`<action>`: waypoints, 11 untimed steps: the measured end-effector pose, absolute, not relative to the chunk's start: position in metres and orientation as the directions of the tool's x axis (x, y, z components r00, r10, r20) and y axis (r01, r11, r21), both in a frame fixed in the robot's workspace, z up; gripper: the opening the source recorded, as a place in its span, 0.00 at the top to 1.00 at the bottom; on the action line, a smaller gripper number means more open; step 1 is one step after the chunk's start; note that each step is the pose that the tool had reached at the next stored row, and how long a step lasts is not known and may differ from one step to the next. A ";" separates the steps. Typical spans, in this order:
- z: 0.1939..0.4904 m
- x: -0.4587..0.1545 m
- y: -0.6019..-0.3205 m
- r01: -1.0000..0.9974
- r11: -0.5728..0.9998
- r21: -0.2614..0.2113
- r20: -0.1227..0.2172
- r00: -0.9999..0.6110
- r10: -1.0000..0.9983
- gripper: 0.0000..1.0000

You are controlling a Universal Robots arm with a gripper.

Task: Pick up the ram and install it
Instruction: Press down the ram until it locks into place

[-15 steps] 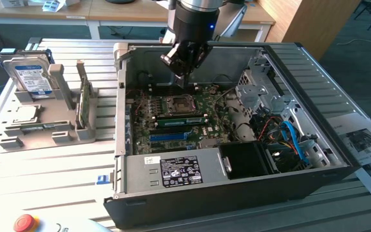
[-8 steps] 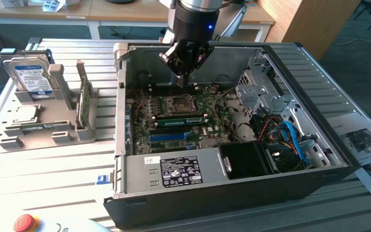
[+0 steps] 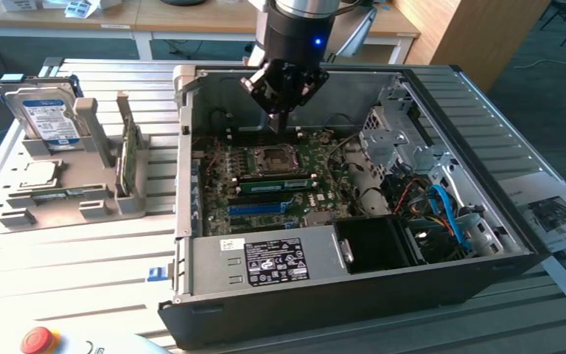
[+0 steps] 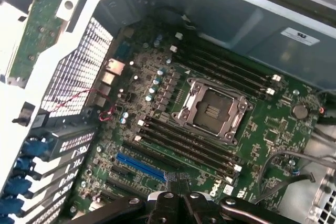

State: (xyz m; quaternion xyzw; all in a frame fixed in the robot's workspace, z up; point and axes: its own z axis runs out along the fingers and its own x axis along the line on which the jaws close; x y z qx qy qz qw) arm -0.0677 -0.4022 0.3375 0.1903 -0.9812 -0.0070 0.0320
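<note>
Hovering over case | gripper (image 3: 281, 110) pinched shut, empty | ram (image 3: 277, 184) seated on mobo (image 3: 293, 210), below gripper, long axis crosswise

The ram (image 3: 278, 183), a slim long green stick, stands seated in a motherboard slot beside the CPU socket

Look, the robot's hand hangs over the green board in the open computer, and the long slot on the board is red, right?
Not red. The long slot is bright blue, as the wrist view shows. The rest holds: the hand hangs over the green board in the open computer.
</note>
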 end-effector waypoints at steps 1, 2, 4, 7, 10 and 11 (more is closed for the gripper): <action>0.338 -0.068 -0.402 -0.360 0.933 0.026 0.060 -0.931 -0.361 0.90; 0.337 -0.068 -0.402 -0.348 0.937 0.026 0.060 -0.935 -0.349 0.90; 0.338 -0.068 -0.402 -0.324 0.946 0.026 0.060 -0.944 -0.325 0.90; 0.337 -0.068 -0.402 -0.287 0.958 0.026 0.060 -0.956 -0.288 0.90; 0.337 -0.068 -0.402 -0.250 0.968 0.026 0.060 -0.966 -0.251 0.90; 0.337 -0.068 -0.402 -0.237 0.971 0.026 0.060 -0.969 -0.238 0.90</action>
